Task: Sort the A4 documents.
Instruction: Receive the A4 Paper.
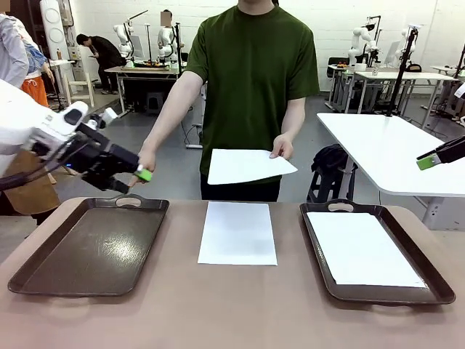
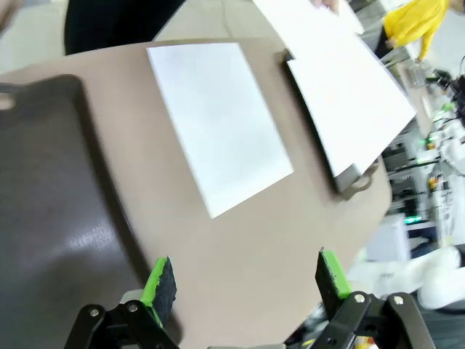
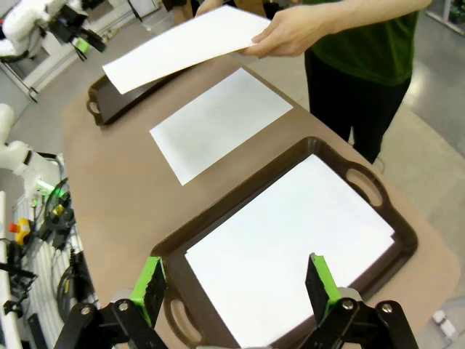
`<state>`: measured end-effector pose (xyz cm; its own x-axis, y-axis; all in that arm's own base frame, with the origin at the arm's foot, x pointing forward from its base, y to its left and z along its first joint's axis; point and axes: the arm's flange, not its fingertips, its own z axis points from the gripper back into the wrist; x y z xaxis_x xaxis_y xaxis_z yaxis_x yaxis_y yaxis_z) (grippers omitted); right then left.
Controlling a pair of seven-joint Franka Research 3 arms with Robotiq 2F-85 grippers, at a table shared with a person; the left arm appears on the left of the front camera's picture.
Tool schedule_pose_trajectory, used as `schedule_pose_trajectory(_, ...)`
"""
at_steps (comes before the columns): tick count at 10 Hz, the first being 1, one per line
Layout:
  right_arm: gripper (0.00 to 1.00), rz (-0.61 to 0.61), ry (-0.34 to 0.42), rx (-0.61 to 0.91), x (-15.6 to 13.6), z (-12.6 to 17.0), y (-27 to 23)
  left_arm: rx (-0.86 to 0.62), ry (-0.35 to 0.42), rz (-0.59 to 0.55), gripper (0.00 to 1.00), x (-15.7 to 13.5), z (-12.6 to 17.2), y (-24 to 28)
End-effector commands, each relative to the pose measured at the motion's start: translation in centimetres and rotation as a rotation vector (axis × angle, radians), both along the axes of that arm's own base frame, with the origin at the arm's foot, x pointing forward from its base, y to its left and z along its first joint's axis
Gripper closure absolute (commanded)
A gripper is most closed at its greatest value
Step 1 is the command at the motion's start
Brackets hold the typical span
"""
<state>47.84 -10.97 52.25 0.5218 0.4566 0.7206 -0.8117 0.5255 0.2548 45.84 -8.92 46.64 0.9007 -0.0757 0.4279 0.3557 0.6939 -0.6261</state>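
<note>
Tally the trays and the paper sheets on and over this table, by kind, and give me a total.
Dark brown trays: 2, the left tray and the right tray
White A4 sheets: at least 4, the held sheet in the person's hand, the middle sheet on the table, at least two overlapping sheets in the right tray
Total: at least 6

White A4 documents (image 1: pixel 237 233), dark brown trays (image 1: pixel 94 247)

Grey floor (image 1: pixel 174 178), white wall (image 1: pixel 94 18), white table (image 1: pixel 385 153) at right
</note>
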Motion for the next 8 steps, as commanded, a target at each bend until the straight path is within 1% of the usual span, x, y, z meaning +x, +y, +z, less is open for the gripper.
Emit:
schedule_pose_trajectory(1,0.0,0.005,-0.003,-0.001,0.0,0.0,0.1,-0.102,0.069,0.053,0.0,3.8,-0.9,-1.0)
schedule_pose_trajectory(2,0.0,0.005,-0.003,-0.001,0.0,0.0,0.1,-0.157,0.082,0.08,0.0,5.2,-1.5,-2.2)
schedule_pose_trajectory(4,0.0,0.005,-0.003,-0.001,0.0,0.0,0.1,-0.24,0.097,0.089,0.0,6.8,-2.5,-4.2)
schedule_pose_trajectory(5,0.0,0.005,-0.003,-0.001,0.0,0.0,0.1,-0.287,0.122,0.09,0.0,7.5,-3.1,-5.1)
schedule_pose_trajectory(6,0.0,0.005,-0.003,-0.001,0.0,0.0,0.1,-0.38,0.149,0.086,0.0,8.3,-4.1,-6.1)
schedule_pose_trajectory(8,0.0,0.005,-0.003,-0.001,0.0,0.0,0.1,-0.447,0.186,0.062,0.0,9.2,-6.8,-7.9)
